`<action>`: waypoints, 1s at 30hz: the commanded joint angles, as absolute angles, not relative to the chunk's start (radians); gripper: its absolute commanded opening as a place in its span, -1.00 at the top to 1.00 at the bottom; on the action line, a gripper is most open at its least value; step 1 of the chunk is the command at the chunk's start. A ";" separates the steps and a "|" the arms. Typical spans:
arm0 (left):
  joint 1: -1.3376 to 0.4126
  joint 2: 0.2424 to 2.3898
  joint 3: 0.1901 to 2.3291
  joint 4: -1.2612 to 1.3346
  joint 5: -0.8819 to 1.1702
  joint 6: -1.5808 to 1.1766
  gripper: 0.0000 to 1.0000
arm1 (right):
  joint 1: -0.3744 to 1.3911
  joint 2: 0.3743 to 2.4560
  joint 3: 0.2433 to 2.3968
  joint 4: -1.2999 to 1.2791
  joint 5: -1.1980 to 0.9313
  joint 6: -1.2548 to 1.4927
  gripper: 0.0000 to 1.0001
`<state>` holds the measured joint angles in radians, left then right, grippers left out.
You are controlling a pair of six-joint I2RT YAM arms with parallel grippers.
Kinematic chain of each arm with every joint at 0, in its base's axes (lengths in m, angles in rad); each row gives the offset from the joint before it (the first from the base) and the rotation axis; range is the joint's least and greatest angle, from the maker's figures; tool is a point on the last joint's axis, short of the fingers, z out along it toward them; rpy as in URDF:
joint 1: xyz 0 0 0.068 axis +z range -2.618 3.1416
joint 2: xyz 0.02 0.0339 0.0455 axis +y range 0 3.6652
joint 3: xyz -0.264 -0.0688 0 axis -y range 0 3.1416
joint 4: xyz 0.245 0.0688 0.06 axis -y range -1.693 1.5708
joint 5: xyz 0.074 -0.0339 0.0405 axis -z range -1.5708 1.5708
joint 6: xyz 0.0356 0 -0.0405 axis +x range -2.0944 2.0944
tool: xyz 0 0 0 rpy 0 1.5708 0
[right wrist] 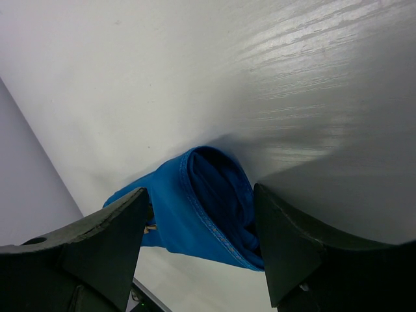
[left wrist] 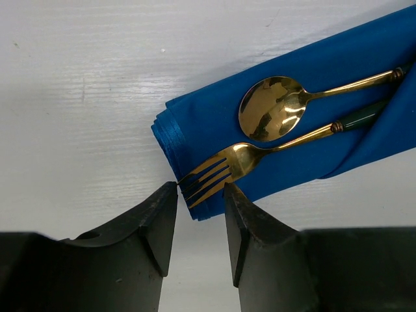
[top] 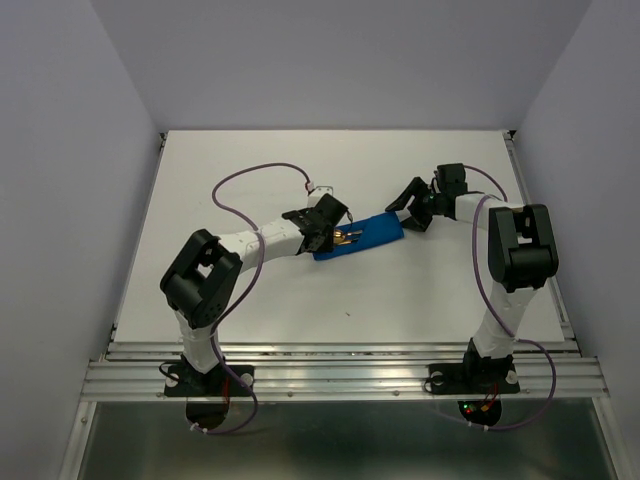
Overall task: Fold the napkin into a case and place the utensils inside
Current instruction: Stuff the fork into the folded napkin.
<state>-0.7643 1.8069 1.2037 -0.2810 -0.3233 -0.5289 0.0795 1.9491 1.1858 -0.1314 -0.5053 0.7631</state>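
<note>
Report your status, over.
Left hand open at tines of gold-headed, green-handled fork. Right hand open, straddling the folded royal-blue cloth case's other end. Fork and matching gold spoon tucked in, heads showing. Purple cable behind, off the case.

White flat bench, faintly wood-grained, glossy where light falls. Enclosed on three sides by plain pale lilac-grey walls. Along the near edge, ribbed silver aluminium rails; down the left and right edges, thin metal strips.
</note>
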 commanded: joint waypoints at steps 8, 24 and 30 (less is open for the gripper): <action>-0.770 1.782 1.184 -0.276 -0.348 -0.546 0.08 | 0.084 1.956 1.206 -0.132 -0.514 0.752 -0.42; -0.801 1.835 1.236 -0.279 -0.318 -0.519 0.10 | 0.094 1.959 1.197 -0.123 -0.523 0.756 -0.42; -0.808 1.856 1.270 -0.284 -0.313 -0.512 0.10 | 0.094 1.962 1.193 -0.117 -0.529 0.756 -0.42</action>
